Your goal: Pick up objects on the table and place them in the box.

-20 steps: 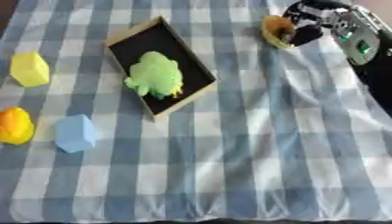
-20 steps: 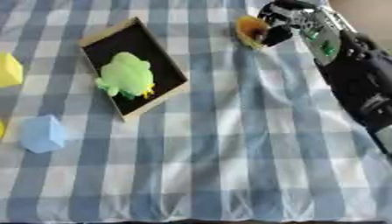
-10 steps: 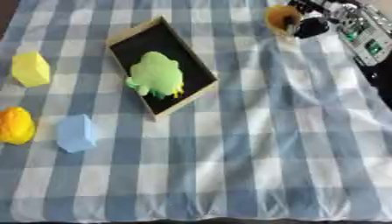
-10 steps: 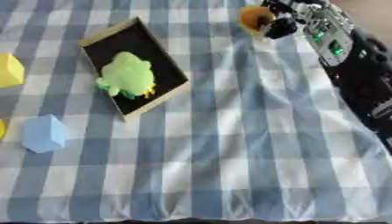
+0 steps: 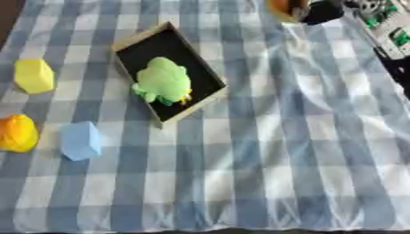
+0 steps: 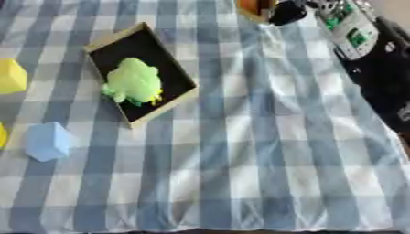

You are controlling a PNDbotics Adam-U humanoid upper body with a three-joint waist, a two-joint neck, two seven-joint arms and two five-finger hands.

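I have the right hand (image 5: pixel 320 11) up at the far edge of the desk (image 5: pixel 264 173), its dark fingers wrapped around an orange object (image 5: pixel 280 6) — only the lower part of both shows at the top of the view. The arm (image 6: pixel 376 68) runs down the right side. My left hand is out of sight.

The box (image 5: pixel 128 45) sits skewed on the blue-and-white checked cloth (image 5: pixel 320 137), left of centre, black inside with a pale rim. A green toy (image 5: pixel 163 82) lies inside it, toward the near end.

On the left of the cloth — a yellow block (image 5: pixel 34 75), then an orange-yellow object (image 5: pixel 16 132) at the edge, and a light blue block (image 5: pixel 81 140) just beside it.
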